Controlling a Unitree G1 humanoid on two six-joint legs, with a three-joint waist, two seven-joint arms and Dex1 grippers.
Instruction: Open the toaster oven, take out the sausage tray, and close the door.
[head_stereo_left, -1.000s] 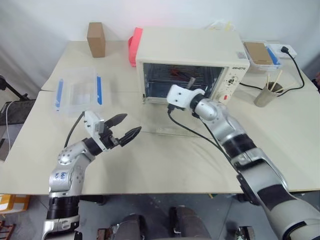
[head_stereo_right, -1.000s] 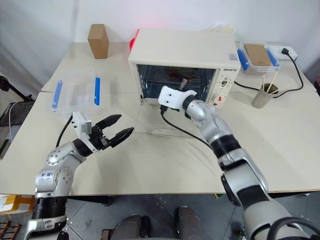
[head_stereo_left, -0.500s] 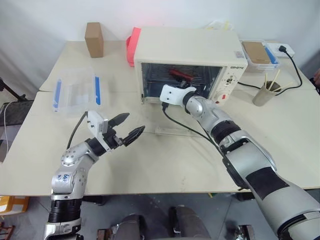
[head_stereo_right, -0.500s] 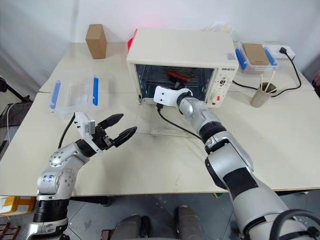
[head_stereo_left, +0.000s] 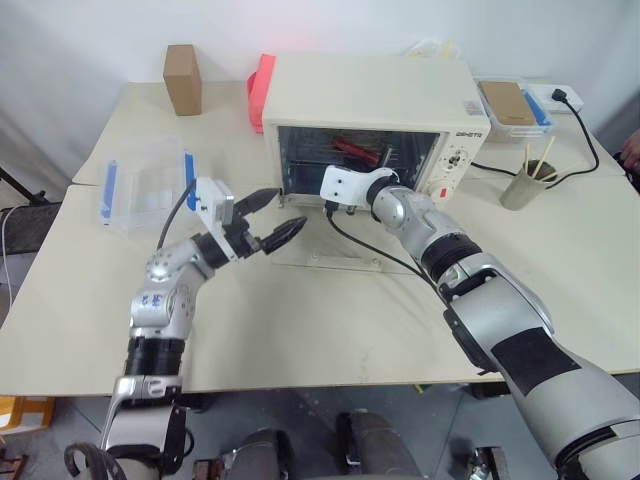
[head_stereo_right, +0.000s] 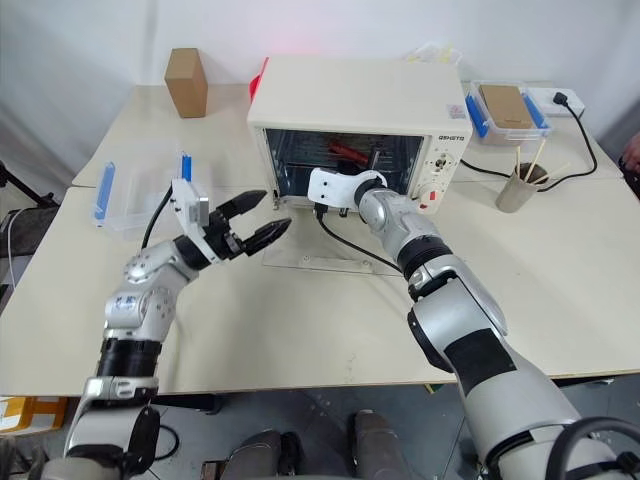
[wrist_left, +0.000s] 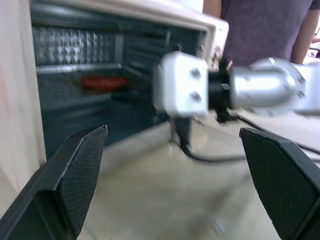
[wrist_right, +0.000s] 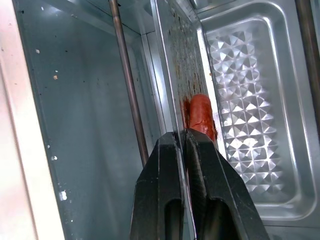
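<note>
A: How many ovens on the tables?

B: One, the oven (head_stereo_left: 365, 95), cream-white, at the back. Its door (head_stereo_left: 330, 255) is down flat on the table in front of it, so the cavity stands open.

A: And the tray?

B: One tray (wrist_right: 176, 85), inside the oven. In the right wrist view its thin edge runs between the two black fingers (wrist_right: 162, 185), with one red sausage (wrist_right: 201, 116) on it just past the tips.

A: So the right gripper has it?

B: The right gripper (wrist_right: 181, 134) is in the oven mouth, its two fingers pressed together onto the tray's edge.

A: The left one?

B: The left gripper (head_stereo_left: 277, 215) hangs above the table at the door's left side, just in front of the oven's left corner, its two fingers spread wide apart and touching nothing.

A: Anything else around?

B: One clear box (head_stereo_left: 145, 180) with two blue clips, left of the oven. One brown carton (head_stereo_left: 182, 78) at the back left. One cup (head_stereo_left: 527, 187) with sticks, right of the oven. One pink thing (head_stereo_left: 260, 90) behind the oven's left side.
</note>
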